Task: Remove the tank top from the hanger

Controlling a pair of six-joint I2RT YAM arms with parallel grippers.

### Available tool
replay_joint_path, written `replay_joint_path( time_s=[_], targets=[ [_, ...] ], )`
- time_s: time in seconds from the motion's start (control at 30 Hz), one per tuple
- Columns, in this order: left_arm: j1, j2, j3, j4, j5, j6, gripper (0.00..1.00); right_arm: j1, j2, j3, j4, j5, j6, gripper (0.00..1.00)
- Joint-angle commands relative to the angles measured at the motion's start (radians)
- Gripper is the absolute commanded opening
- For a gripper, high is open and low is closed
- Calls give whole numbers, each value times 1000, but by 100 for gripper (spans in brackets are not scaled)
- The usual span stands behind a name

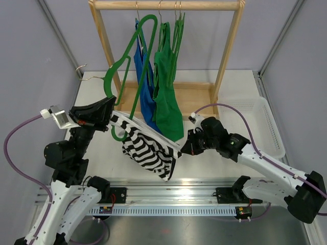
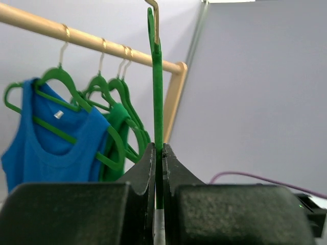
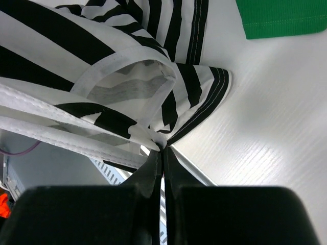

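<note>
A black-and-white striped tank top (image 1: 148, 150) hangs stretched between my two grippers above the table's front. My left gripper (image 1: 110, 106) is shut on a green hanger (image 1: 134, 66), held off the rack and tilted; the left wrist view shows the hanger (image 2: 157, 97) edge-on, clamped between the jaws. One strap still loops round the hanger's lower end (image 1: 120, 133). My right gripper (image 1: 185, 148) is shut on the tank top's edge; the right wrist view shows the striped cloth (image 3: 127, 87) bunched at the fingertips (image 3: 153, 166).
A wooden rack (image 1: 168, 6) stands at the back with a blue tank top (image 1: 145, 87) and a green tank top (image 1: 167, 97) on green hangers. A white basket (image 1: 263, 125) sits at the right. Grey walls close in both sides.
</note>
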Motion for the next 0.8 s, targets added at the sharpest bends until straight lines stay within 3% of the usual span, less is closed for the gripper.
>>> replay_joint_path(
  time_s=[0.0,0.1,0.17,0.23,0.3,0.47,0.57,0.63,0.67,0.77],
  targets=[
    [6,-12,-15,487,-232,105,0,2,28,-33,-80,64,12,0],
    [6,34,-27,555,-90,156,0,1,-24,-76,72,-94,71,0],
    [6,48,-46,568,28,101,0,2,-62,-97,252,-183,120,0],
    [6,73,-69,597,108,44,0,2,-95,-82,320,-248,170,0],
    [6,85,-89,644,214,-33,0,2,-86,-17,318,-274,166,0],
    [6,85,-168,663,297,-119,4,4,-41,85,337,-353,157,0],
    [6,61,-197,634,251,-130,7,8,-8,134,272,-274,100,0],
    [6,39,-213,591,205,-122,0,18,40,177,151,-203,53,0],
    [6,4,-217,573,143,-111,0,33,81,192,103,-99,14,0],
    [6,-66,-266,572,-13,-81,0,51,160,183,-3,12,-20,0]
  ],
)
